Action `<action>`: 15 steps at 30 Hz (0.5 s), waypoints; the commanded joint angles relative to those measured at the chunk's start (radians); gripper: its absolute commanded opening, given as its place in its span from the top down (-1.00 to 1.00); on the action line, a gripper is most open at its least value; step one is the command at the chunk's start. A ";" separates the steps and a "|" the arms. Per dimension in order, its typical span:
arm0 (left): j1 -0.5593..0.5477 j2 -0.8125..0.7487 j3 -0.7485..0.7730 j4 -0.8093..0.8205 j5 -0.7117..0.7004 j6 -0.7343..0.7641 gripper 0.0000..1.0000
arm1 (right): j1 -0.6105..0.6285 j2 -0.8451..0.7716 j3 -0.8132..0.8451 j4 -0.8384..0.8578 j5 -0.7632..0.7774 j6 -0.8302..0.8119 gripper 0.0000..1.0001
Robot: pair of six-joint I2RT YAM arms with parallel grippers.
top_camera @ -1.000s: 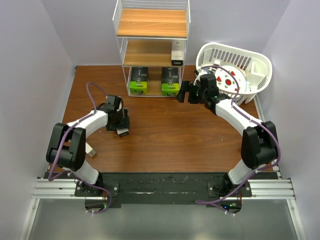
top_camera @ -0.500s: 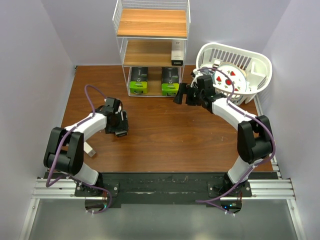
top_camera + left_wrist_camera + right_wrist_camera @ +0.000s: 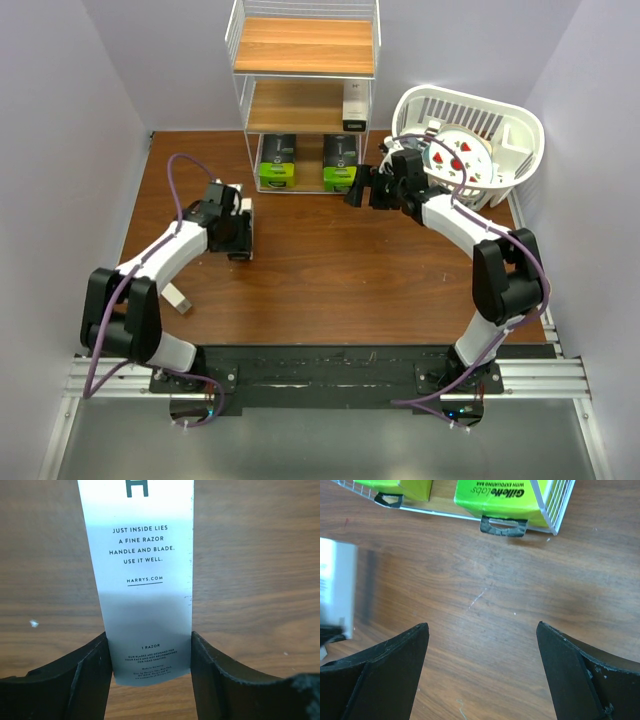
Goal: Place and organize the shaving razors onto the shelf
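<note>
The shelf stands at the back centre. Two black packs with lime-green ends lie on its bottom tier, and a white carton sits on the middle tier. My left gripper is shut on a slim white razor carton, its fingers pressed on both long sides, over the wooden table left of centre. My right gripper is open and empty just in front of the shelf's right corner. In the right wrist view the gripper faces a green pack end.
A tan carton lies on the table near the left arm's base. A white slatted basket holding a patterned plate stands at the back right. The held carton also shows at the left edge of the right wrist view.
My left gripper has risen straight up with the white carton in it. My right gripper has shifted slightly left, closer to the shelf's bottom tier.
</note>
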 commanded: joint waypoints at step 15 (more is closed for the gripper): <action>-0.133 -0.034 0.521 0.130 0.144 0.224 0.17 | 0.006 -0.002 0.060 0.031 0.006 -0.013 -0.86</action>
